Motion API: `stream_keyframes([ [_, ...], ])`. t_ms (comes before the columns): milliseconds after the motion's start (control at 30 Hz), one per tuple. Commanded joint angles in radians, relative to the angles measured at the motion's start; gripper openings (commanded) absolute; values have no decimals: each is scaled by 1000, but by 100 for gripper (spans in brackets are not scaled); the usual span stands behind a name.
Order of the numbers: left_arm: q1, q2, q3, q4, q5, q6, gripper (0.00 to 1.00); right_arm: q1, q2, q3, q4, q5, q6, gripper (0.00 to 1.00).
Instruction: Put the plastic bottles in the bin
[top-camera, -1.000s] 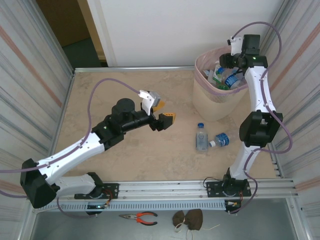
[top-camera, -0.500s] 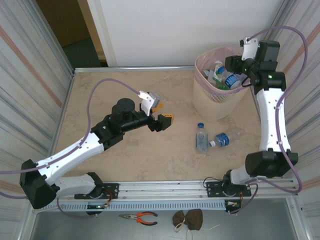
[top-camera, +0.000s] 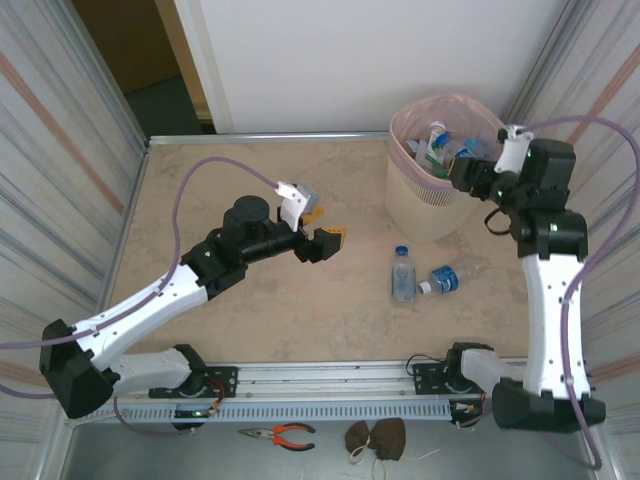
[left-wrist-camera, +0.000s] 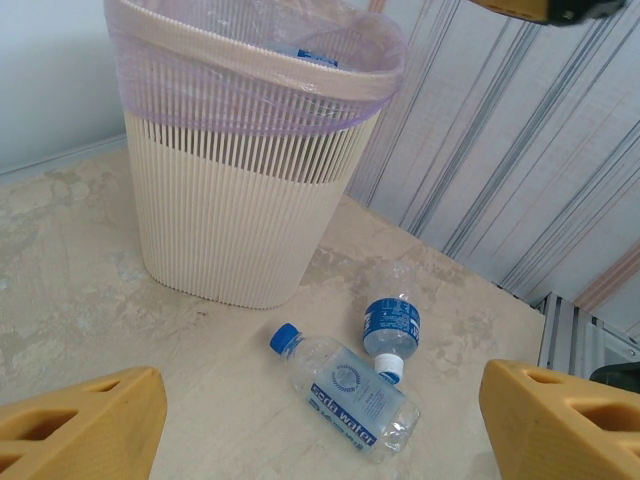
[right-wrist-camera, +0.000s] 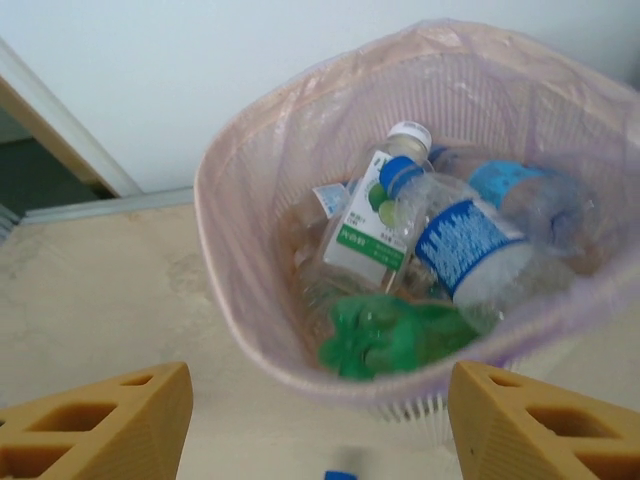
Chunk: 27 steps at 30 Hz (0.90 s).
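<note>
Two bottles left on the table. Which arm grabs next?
Right, probably: the left fingers stand open but still, aimed at the near bottle and the far bottle; the right fingers are already moving, up at the bin.

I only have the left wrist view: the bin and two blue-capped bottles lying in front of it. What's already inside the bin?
Observer: The right wrist view looks down into the bin. A white-green labelled bottle, a clear blue-labelled bottle and a green bottle lie in it.
Operator: Where's the right arm?
Observer: In the top view, the right claw hovers at the bin's right rim, open and empty.
Operator: And my own claw?
Observer: The left claw hangs open, to the left of the nearer bottle. The other bottle lies just past it to the right.
</note>
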Motion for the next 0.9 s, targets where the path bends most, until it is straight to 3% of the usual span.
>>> stream_keyframes([
  [0, 12, -24, 12, 0, -10, 18, 82, 2, -77, -58, -63, 62, 161, 68],
  [433, 23, -41, -27, 14, -21, -1, 82, 2, -230, -467, -219, 311, 668, 79],
  [867, 30, -50, -43, 13, -25, -20, 82, -58, -37, -700, -15, 213, 871, 86],
])
